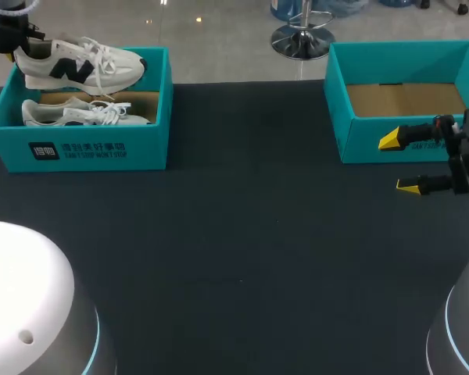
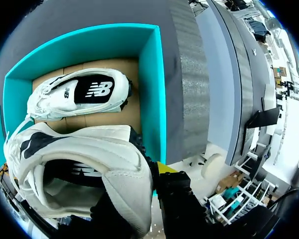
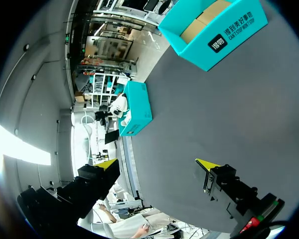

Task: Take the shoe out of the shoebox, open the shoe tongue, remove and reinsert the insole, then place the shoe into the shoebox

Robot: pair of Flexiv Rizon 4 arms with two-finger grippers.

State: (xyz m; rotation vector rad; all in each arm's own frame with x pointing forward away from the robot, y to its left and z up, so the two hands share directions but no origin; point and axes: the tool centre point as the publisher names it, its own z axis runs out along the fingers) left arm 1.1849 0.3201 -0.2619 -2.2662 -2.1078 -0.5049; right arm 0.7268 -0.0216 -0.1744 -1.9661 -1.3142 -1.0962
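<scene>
We work over a dark bench (image 1: 242, 234) that fills the scene from left to right. Two teal shoeboxes stand along its far edge, well apart. The right shoebox (image 1: 363, 141) is open at the far right and shows only its brown cardboard floor. The left shoebox (image 1: 86, 148) is at the far left, its printed wall facing the near side.

A raised shoe (image 1: 78, 66), white with a dark mark on its side, hangs above the far half of the left shoebox, with its toe to the right and its heel over the far left corner. The left tool (image 1: 17, 45) is closed on that heel; in the left wrist view one yellow-tipped finger (image 2: 164, 167) presses the outside of the heel collar. We cannot see the other finger's tip.

A second shoe (image 1: 82, 113) lies upright on the floor of the left shoebox, below the raised shoe, toe to the right, its dark insole showing.

The right tool (image 1: 398, 163) hovers on the near side of the right shoebox, its fingers spread wide with nothing between them.
</scene>
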